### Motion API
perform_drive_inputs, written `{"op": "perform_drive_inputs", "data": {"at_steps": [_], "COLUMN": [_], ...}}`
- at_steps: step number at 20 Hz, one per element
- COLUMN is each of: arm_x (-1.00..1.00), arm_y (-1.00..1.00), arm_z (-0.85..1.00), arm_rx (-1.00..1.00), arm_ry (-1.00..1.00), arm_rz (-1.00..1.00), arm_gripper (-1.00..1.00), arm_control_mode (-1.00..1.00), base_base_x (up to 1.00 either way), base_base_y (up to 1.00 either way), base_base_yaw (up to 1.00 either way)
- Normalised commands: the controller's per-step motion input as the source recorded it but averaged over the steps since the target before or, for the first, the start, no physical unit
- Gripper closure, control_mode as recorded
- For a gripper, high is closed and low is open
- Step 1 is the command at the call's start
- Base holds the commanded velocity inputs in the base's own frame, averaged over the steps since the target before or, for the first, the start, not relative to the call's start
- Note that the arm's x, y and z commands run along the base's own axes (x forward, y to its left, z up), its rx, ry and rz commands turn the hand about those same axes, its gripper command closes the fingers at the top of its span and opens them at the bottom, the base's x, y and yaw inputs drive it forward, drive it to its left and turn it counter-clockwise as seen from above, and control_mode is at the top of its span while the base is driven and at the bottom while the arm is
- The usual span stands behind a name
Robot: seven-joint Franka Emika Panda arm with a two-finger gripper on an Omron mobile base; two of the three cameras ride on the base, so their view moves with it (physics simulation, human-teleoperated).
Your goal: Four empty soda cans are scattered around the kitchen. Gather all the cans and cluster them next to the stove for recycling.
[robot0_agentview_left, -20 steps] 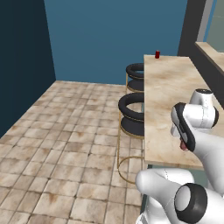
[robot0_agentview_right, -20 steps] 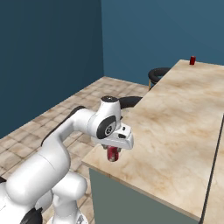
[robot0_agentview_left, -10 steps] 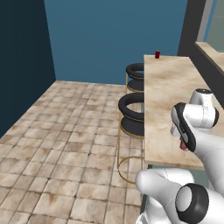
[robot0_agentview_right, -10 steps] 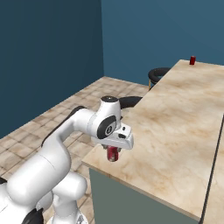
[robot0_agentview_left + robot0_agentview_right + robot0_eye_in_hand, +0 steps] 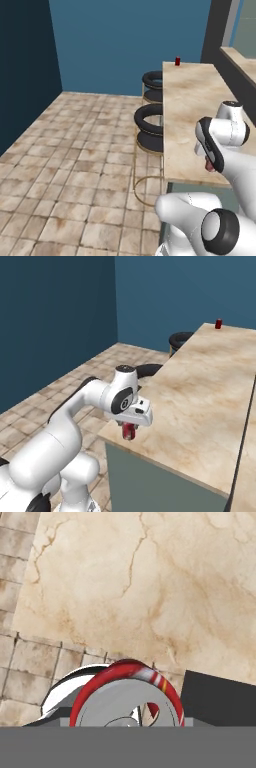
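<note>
My gripper point(image 5: 129, 432) is shut on a red soda can point(image 5: 129, 430) with a silvery top, held upright just above the near corner of the beige marble counter point(image 5: 210, 396). In the hand view the can's red rim and silver lid point(image 5: 125, 698) sit close below the camera, over the counter's edge point(image 5: 150, 587). From the left base view, a sliver of the can point(image 5: 210, 165) peeks out under the hand. A second red can point(image 5: 177, 61) point(image 5: 218, 323) stands at the counter's far end. The stove is out of view.
Two black round stools point(image 5: 150, 122) point(image 5: 154, 80) stand along the counter's left side, over the brown tiled floor point(image 5: 75, 165). Blue walls close off the far side. A dark raised ledge point(image 5: 240, 80) runs along the counter's right side.
</note>
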Motion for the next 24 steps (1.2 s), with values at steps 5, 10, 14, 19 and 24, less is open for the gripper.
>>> {"op": "perform_drive_inputs", "data": {"at_steps": [5, 10, 14, 19, 24], "arm_x": [0.0, 0.0, 0.0, 0.0, 0.0], "arm_y": [0.0, 0.0, 0.0, 0.0, 0.0], "arm_z": [0.0, 0.0, 0.0, 0.0, 0.0], "arm_rx": [0.0, 0.0, 0.0, 0.0, 0.0], "arm_ry": [0.0, 0.0, 0.0, 0.0, 0.0], "arm_rz": [0.0, 0.0, 0.0, 0.0, 0.0], "arm_gripper": [1.0, 1.0, 1.0, 1.0, 1.0], "arm_control_mode": [1.0, 1.0, 1.0, 1.0, 1.0], "base_base_x": [-0.62, -0.67, -0.73, -0.73, -0.74], "base_base_y": [0.01, 0.03, 0.06, 0.07, 0.08], "base_base_yaw": [-0.09, -0.11, -0.13, -0.14, -0.14]}}
